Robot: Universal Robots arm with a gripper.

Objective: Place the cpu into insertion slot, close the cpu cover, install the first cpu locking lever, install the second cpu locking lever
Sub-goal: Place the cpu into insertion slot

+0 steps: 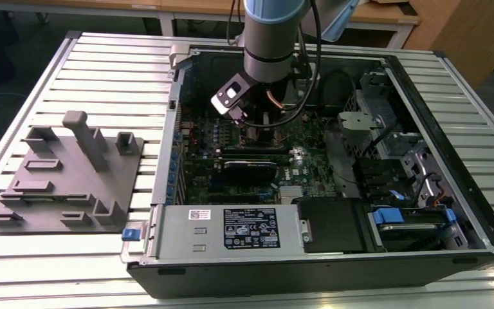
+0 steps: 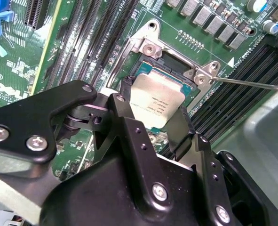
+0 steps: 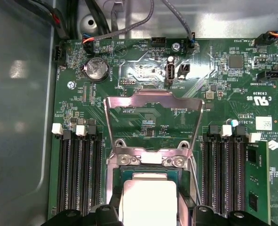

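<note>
Fixture plate (image 1: 62, 187): grey and moulded; you see it on the slatted table (image 1: 101, 71), at the edge on the exterior view's left.
Computer case (image 1: 453, 161): open, just beside the plate. The power supply (image 1: 187, 232) along its near edge carries a black printed label and a small white one.
Arm (image 1: 273, 32): reaches down into the case.
Gripper (image 2: 153, 109): about half open, its black fingers (image 2: 124, 101) clamped on two opposite edges of the cpu.
Cpu (image 2: 156, 101): silver face with small print, held over the insertion slot (image 2: 174, 63); you cannot tell whether it is seated.
Cpu cover (image 3: 153, 100): swung open from the slot's far edge.
Locking lever (image 2: 251, 83): a thin rod sticking out sideways, unlatched.
</note>
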